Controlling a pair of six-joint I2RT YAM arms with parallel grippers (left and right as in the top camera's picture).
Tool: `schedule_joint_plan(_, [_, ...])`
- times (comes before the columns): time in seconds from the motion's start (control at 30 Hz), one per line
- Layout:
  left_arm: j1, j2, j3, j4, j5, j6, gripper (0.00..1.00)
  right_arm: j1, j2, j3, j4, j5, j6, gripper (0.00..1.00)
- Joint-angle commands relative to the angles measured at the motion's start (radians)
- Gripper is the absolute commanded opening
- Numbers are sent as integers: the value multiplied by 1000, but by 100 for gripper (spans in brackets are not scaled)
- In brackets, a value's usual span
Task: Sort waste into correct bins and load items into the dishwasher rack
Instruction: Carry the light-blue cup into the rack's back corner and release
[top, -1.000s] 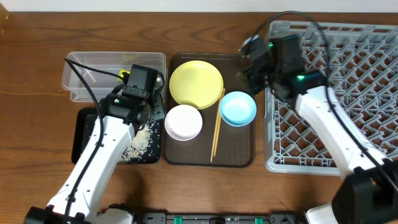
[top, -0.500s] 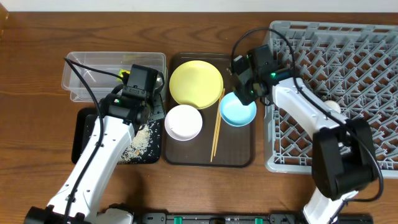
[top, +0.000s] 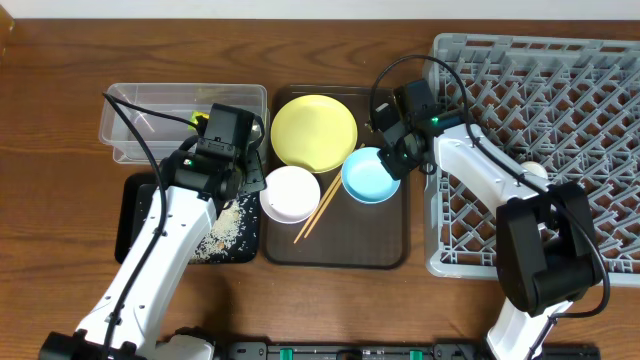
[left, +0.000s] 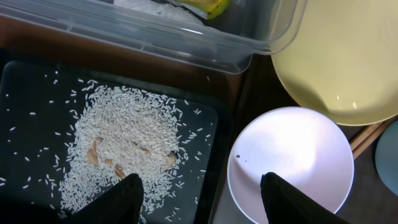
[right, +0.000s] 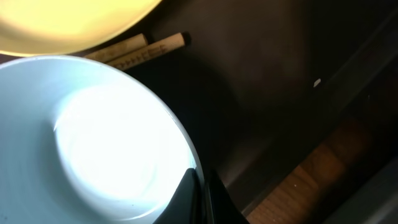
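The waste half of the job is looking finished. The rice grains (left: 124, 143) are lying heaped in the black tray (left: 25, 93). The snack wrapper (left: 210, 6) and what looks like the paper scrap (left: 149, 6) are sitting inside the clear tub (top: 125, 140) just behind it. No loose rubbish is showing on the worktop (top: 60, 60). Loading is only getting under way. A small pale round thing, probably the cup (top: 533, 171), is resting among the pegs of the dishwasher rack (top: 560, 90), and nothing else is showing in there. The yellow plate (top: 314, 132), the white bowl (top: 292, 194), the light-blue bowl (top: 371, 174) and the chopsticks (top: 318, 208) are all sitting on the brown serving tray (top: 385, 240). The chopsticks are lying aslant between the two bowls. The right gripper (right: 200, 190) is pressing its fingers together on the rim of the light-blue bowl, at the side nearest the rack, so this bowl is likely the piece being loaded now. It is not clear whether the bowl is lifting off the serving tray. The left gripper (left: 202, 180) is hanging spread and empty above the line where the black tray meets the white bowl, touching neither. By my reckoning, four pieces are waiting to go into the rack.
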Motion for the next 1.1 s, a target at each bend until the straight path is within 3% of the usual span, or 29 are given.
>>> schedule_joint_plan(0.0, [2, -12, 4, -6, -16, -5, 64, 7, 4, 11, -13, 14, 0, 1])
schedule_joint_plan(0.33, [2, -12, 4, -6, -16, -5, 64, 5, -103, 11, -50, 178, 0, 1])
schedule_joint_plan(0.6, [2, -12, 4, -6, -16, -5, 64, -57, -306, 11, 52, 207, 78, 1])
schedule_joint_plan(0.73, [2, -12, 4, -6, -16, -5, 64, -98, -344, 11, 140, 341, 119, 1])
schedule_joint_plan(0.93, [2, -12, 4, -6, -16, -5, 64, -130, -328, 11, 326, 734, 113, 1])
schedule_joint_plan(1.07, [2, -12, 4, -6, -16, -5, 64, -148, -303, 11, 521, 899, 34, 1])
